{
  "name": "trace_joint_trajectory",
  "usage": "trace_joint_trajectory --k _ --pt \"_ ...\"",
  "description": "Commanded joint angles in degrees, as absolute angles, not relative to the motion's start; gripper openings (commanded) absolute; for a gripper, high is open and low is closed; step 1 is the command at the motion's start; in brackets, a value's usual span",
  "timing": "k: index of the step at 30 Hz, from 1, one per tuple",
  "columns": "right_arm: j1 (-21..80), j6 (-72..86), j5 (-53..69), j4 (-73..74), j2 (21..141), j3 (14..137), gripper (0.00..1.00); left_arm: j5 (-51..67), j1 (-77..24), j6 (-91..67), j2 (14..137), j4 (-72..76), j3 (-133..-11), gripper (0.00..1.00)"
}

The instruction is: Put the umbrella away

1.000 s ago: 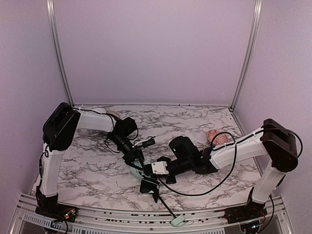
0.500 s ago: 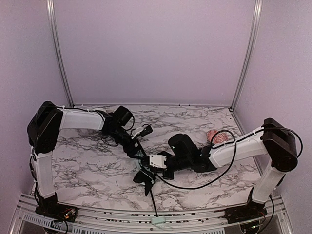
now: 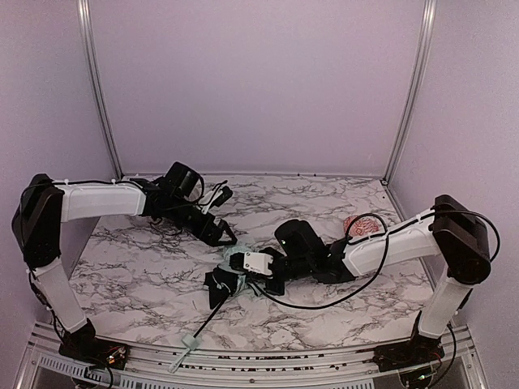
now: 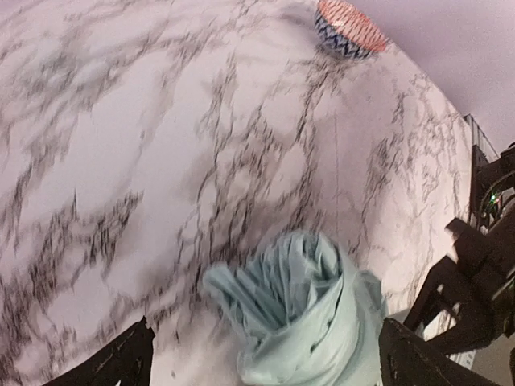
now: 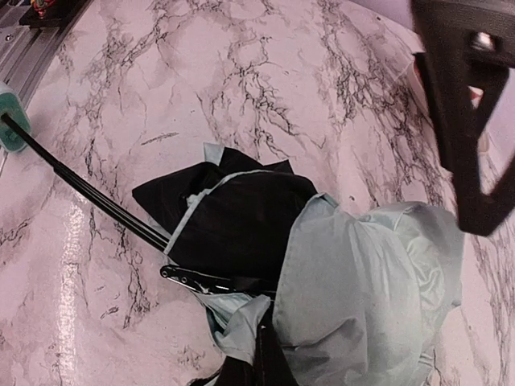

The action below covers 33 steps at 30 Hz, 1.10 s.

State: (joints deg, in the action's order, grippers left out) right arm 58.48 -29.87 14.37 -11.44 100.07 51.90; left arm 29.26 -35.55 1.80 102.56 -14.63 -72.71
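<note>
The umbrella (image 3: 240,274) lies folded near the table's middle, its pale mint canopy (image 5: 370,281) bunched over black fabric. Its slim black shaft (image 5: 80,193) runs toward the front left and ends in a small pale green handle (image 3: 186,349) over the front rail. My right gripper (image 3: 231,280) is shut on the bundle, with its fingers mostly buried under the cloth (image 5: 265,366). My left gripper (image 3: 220,233) hovers just behind the canopy (image 4: 310,310), open wide. Its fingertips (image 4: 121,366) flank the fabric without pinching it.
A pink patterned round lump (image 3: 362,227) sits at the right, behind my right forearm, and shows far off (image 4: 348,28) in the left wrist view. The metal front rail (image 3: 268,361) borders the marble table's near edge. Purple walls enclose the back and sides.
My left gripper has drawn back toward the far left and opened wider. My right gripper swung the umbrella, so the shaft and handle moved from the front middle to the front left.
</note>
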Motion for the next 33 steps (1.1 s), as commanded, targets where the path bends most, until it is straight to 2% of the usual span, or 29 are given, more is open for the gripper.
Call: trace_joint_trajectory --k 1,9,14,19,27,30,33 --pt "58.3 -26.8 12.6 -10.8 100.4 54.3 0.0 23.4 -35.5 -6.2 93.7 -20.4 -63.5 0.99" --pt "58.3 -25.6 12.5 -9.8 100.4 54.9 0.0 19.5 -46.3 -12.0 84.3 -13.0 -52.0 0.99" --pt "58.3 -24.8 12.8 -9.9 100.8 55.3 0.0 11.5 -52.1 -11.7 86.3 -8.1 -48.4 0.98" --pt "58.3 -24.2 12.7 -9.5 100.2 55.0 0.0 4.7 -52.9 -10.3 87.9 -7.4 -46.7 0.89" --pt "58.2 -21.5 12.4 -10.8 99.8 54.5 0.0 5.8 -57.3 -8.2 92.8 -1.6 -44.1 0.89" --pt "58.2 -21.3 12.1 -10.5 99.4 54.4 0.0 5.3 -57.3 -7.9 94.7 -1.8 -44.3 0.79" --pt "58.1 -21.0 11.9 -10.3 98.3 54.1 0.0 5.5 -57.4 -7.7 95.3 -1.4 -43.9 0.52"
